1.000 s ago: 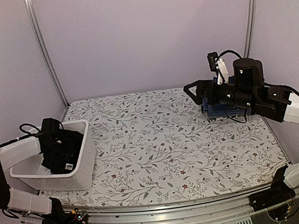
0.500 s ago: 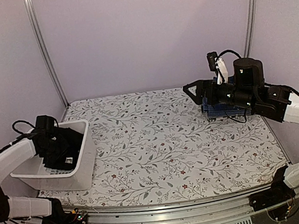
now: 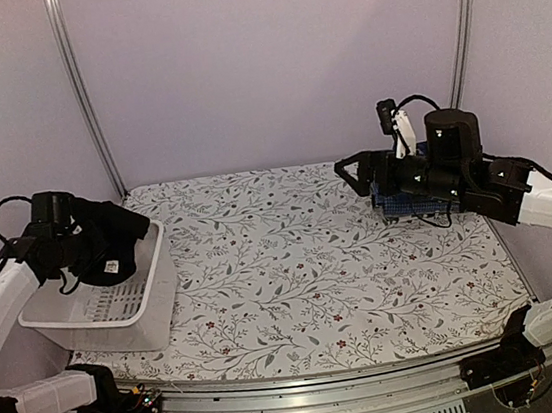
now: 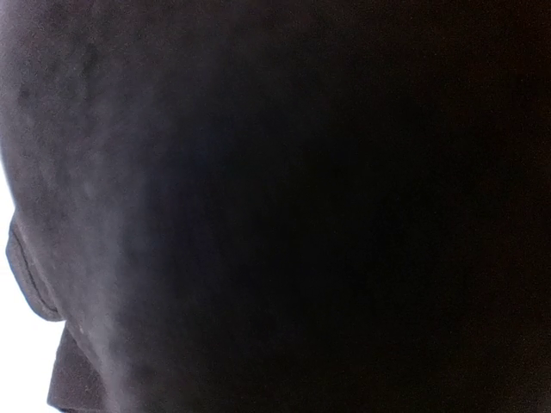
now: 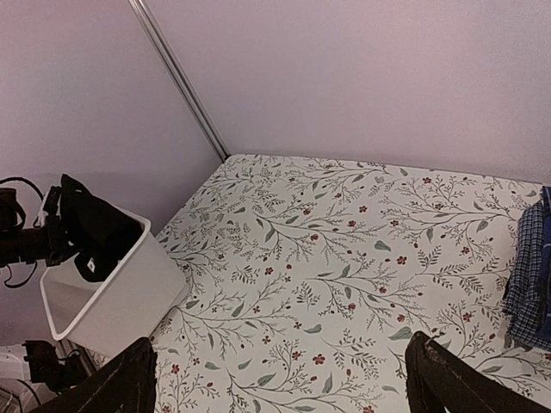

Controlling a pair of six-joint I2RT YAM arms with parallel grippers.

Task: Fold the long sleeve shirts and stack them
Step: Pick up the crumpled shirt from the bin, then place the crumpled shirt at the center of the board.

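raised out of the left basket [image 3: 119,324], the black shirt [image 3: 111,239] is clamped by the left gripper [image 3: 78,249]; the right gripper [image 5: 280,379] is spread wide over the floral tablecloth [image 3: 303,264], ringed by lilac walls [image 3: 279,65].

You get soft, even light with faint shadows. Your left wrist view is dark and blurry, the black shirt [image 4: 301,206] right against it. The other views look sharp.

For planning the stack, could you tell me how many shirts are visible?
2: a black shirt hangs over the basket, left; a plaid shirt lies far right. Others may be hidden.
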